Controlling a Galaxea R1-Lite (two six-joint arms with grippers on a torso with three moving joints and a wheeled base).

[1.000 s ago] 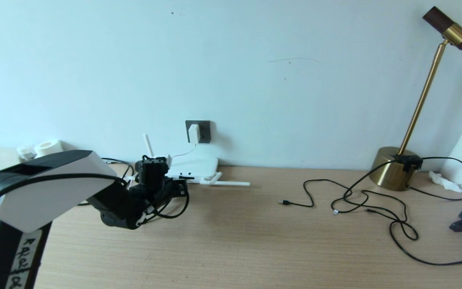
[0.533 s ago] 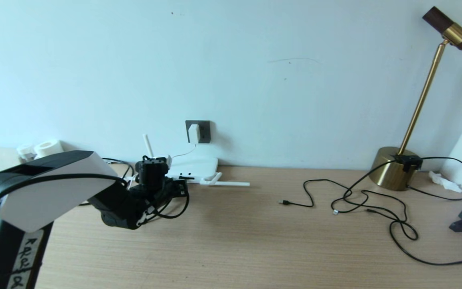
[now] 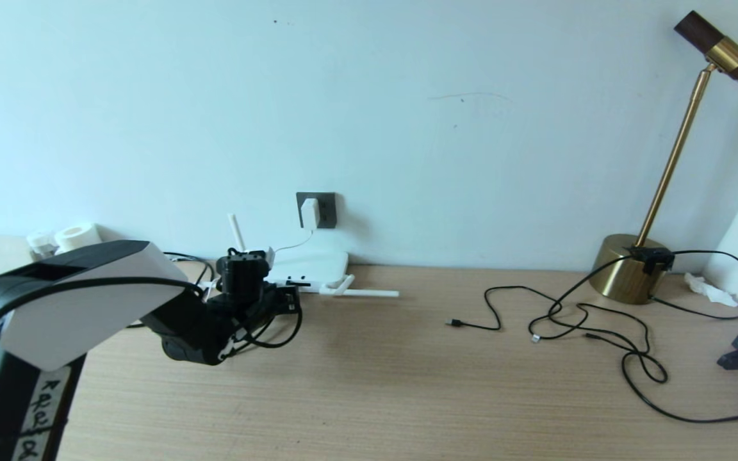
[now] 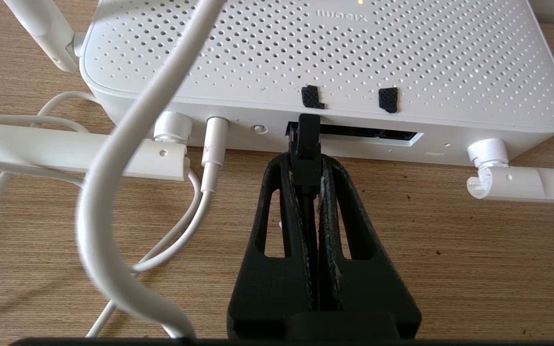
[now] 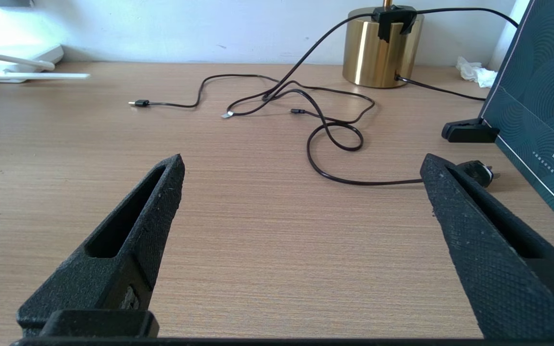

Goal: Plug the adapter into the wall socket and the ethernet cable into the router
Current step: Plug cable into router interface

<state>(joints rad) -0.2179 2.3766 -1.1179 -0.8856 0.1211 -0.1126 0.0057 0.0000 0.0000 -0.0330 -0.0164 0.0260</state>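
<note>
A plain pale blue-white wall fills the far side, marked by a faint scratch and a few dark specks. Below it runs a light wood-grain desk, its grain running left to right. At the far right stands a brass lamp with a round base, a slim leaning stem and a dark wooden head. Even, soft daylight falls across the surface, casting only weak shadows.
</note>
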